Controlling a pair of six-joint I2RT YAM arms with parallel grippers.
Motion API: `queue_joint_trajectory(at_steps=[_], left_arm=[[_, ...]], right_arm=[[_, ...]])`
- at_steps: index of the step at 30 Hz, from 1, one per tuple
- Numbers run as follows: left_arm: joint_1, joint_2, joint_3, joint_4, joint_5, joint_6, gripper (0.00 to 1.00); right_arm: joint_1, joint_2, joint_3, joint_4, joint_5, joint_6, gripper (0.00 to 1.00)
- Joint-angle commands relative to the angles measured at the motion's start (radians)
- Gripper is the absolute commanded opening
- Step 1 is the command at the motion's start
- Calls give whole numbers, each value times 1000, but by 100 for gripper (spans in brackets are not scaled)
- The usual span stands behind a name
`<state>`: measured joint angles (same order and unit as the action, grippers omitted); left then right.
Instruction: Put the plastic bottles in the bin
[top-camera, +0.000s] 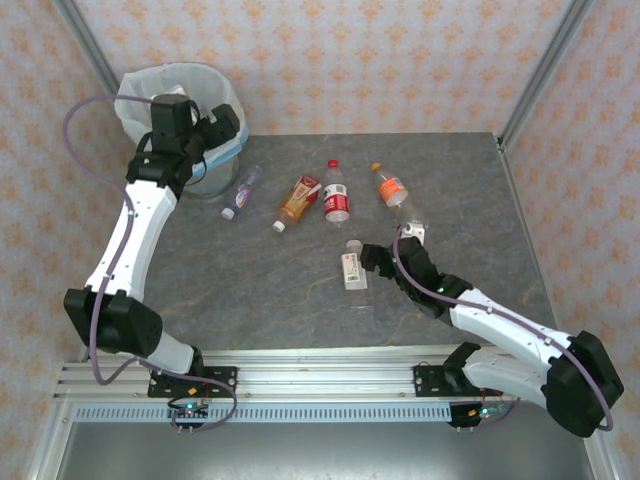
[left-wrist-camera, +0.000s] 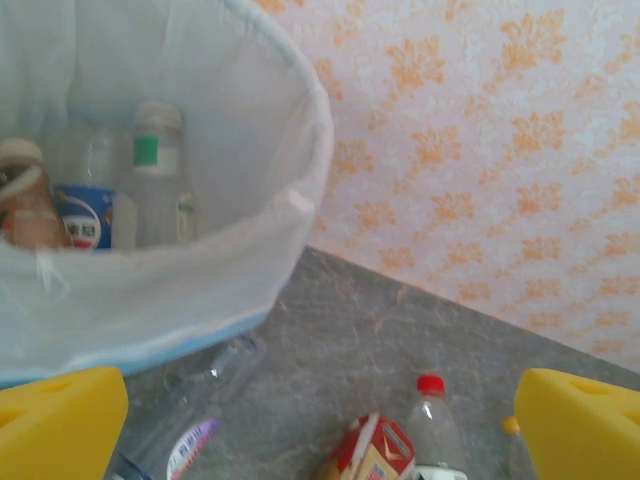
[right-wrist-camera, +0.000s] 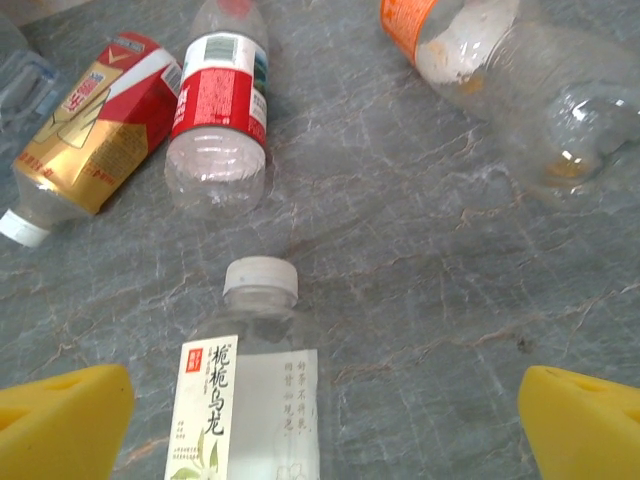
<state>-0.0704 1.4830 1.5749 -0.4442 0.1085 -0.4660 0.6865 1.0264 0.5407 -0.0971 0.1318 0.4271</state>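
Right gripper (right-wrist-camera: 322, 425), fingers wide apart, empty, hovers over clear plastic bottle w/ white label (right-wrist-camera: 250, 400), lying well right of round grey white-lined bin (top-camera: 150, 85). Left gripper (left-wrist-camera: 320, 430), fingers also apart, at bin rim. Bottle prob. light, slick, crushable; grip mid-body.

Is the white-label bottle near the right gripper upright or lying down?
Lying down: the white-label bottle rests on its side on the table.

Four lie flat in a far row: purple-labelled bottle (top-camera: 241, 193), gold-red bottle (top-camera: 298, 200), red-labelled bottle (top-camera: 337, 196), orange-labelled bottle (top-camera: 393, 190). A white-labelled bottle (top-camera: 354, 266) lies nearer. The bag-lined bin (top-camera: 150, 85) stands far left, with several binned bottles (left-wrist-camera: 155, 175) inside.
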Motion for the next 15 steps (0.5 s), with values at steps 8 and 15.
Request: queue_joint_trajectory(at_steps=[8,15], left_arm=[[-42,-162,-139,52,114,-115,100],[-47,-233,-246,49,72,-101,100]], right_arm=[[40,26,3,-132,-28,34,99],[107,40,-37,-152,-32,72,99]])
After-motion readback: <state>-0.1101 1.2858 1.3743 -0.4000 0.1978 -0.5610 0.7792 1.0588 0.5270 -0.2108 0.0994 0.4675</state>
